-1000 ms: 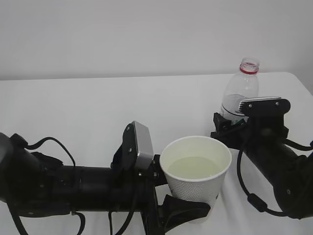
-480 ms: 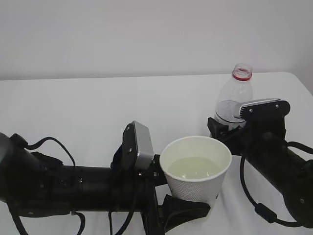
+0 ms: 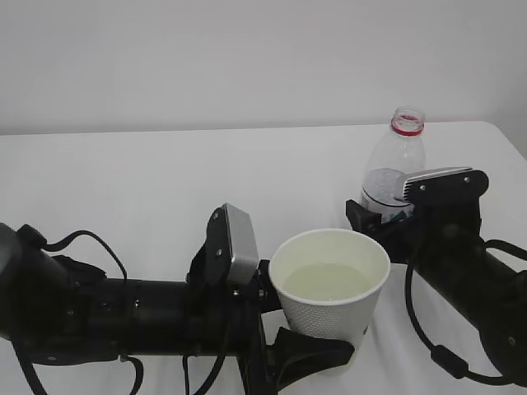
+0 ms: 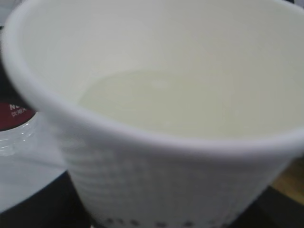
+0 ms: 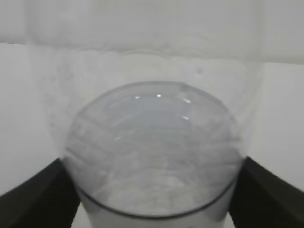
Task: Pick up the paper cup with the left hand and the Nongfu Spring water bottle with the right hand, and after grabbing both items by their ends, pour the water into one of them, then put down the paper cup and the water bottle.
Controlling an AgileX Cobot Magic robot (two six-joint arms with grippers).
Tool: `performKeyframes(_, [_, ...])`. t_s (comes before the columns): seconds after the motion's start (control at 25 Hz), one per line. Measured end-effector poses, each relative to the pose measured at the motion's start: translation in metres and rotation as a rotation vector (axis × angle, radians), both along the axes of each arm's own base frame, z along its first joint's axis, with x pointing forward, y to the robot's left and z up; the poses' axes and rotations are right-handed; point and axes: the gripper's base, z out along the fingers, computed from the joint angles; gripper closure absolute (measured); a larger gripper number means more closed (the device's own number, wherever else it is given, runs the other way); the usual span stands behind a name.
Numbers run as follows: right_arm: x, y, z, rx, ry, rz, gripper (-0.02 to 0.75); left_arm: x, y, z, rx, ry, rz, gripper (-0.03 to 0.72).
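- Since a second ago, your right hand (image 3: 380, 216) has stood the clear ribbed bottle (image 3: 394, 169) upright on the white table (image 3: 148, 181); jaws flank it, grip unclear.
- Left hand (image 3: 284, 325) clasps the white paper cup (image 3: 329, 290) level, keeping water (image 3: 328, 281) in.

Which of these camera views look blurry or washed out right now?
Left wrist view: the paper cup fills the frame, soft and out of focus. Right wrist view: the water bottle is close, hazy and pale. Exterior view: evenly lit, sharp, no glare.
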Motion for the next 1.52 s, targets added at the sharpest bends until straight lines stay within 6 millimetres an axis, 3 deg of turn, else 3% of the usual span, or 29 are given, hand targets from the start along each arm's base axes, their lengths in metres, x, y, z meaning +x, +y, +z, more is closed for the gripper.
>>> performKeyframes(0.36, [-0.002, 0.003, -0.001, -0.009, 0.003, 0.042, 0.059, 0.000, 0.000, 0.000, 0.000, 0.000, 0.000, 0.185])
performKeyframes(0.76, [-0.021, -0.004, -0.010, -0.041, 0.066, 0.065, 0.059, 0.000, 0.000, 0.000, 0.000, 0.000, 0.000, 0.185])
performKeyframes(1.04, [-0.029, -0.006, 0.008, -0.024, 0.019, 0.086, 0.059, 0.000, 0.000, 0.000, 0.000, 0.000, -0.002, 0.185])
performKeyframes(1.2, [-0.040, -0.010, 0.016, -0.022, 0.007, 0.100, 0.061, 0.000, 0.000, 0.000, 0.001, -0.001, -0.003, 0.185])
performKeyframes(1.52, [-0.071, -0.025, 0.010, -0.052, 0.081, 0.101, 0.070, 0.000, 0.000, 0.000, 0.001, -0.001, -0.003, 0.185])
